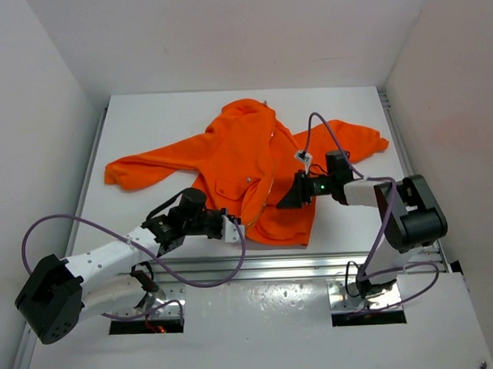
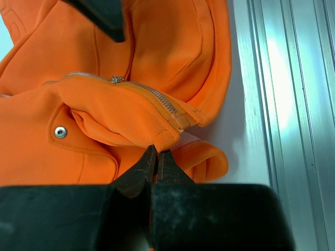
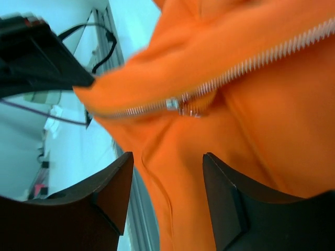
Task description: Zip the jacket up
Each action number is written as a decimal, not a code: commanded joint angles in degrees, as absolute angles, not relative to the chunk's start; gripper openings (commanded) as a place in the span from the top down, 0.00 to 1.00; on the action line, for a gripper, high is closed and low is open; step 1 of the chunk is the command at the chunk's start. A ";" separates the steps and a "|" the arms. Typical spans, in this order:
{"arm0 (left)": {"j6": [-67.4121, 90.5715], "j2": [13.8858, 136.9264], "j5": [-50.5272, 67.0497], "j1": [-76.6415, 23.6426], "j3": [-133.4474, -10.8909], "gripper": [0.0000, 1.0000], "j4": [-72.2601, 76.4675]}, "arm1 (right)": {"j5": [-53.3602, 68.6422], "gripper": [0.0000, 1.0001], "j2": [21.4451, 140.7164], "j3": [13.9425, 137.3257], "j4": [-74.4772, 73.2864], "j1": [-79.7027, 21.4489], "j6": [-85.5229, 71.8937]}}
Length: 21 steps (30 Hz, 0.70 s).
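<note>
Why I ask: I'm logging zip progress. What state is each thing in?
jacket, lying on the table, hem corner lifted.
zipper slider, near the hem end; apparently zipped only that short stretch.
left gripper, shut on the jacket hem.
right gripper, open beside the slider, gripping nothing.

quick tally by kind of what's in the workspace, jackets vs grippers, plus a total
orange jacket: 1
grippers: 2 (left gripper, right gripper)
total: 3
</note>
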<state>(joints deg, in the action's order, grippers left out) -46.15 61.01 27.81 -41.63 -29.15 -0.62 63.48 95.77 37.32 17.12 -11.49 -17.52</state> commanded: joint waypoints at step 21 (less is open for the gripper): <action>-43.77 58.01 31.03 -40.96 -32.78 1.00 0.44 | 65.31 0.36 100.81 37.79 28.57 -16.87 -3.43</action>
